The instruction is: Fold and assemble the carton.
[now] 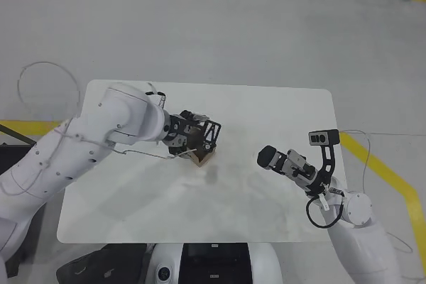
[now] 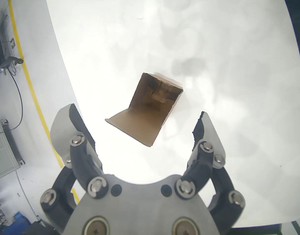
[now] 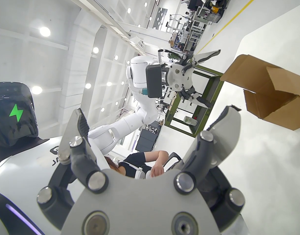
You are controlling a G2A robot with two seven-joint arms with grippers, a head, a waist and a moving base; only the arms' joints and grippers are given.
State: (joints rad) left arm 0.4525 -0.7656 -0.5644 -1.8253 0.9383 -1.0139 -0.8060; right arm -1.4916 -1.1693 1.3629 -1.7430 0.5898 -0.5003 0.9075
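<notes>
- Starting at your left, note a loop of your left arm's own cable in the air, then a green frame [image 3: 208, 70] and a yellow line [image 1: 14, 126] off the table's [image 1: 270, 106] left edge. All three are well apart from the work.
- Your left gripper [image 1: 213, 137] hangs over the middle of the table, fingers spread wide and holding nothing.
- The carton [image 2: 152, 113] sits on the table just beside that gripper, under it and touching neither finger.
- Its mouth opens toward the left gripper, with one flap sticking out from the rim. Inside you see the brown walls and the far-end flaps folded across.
- Your right gripper [image 3: 155, 108] is over the right part of the table, well apart from the carton and pointed toward it. Its fingers are also spread, with nothing between them.
</notes>
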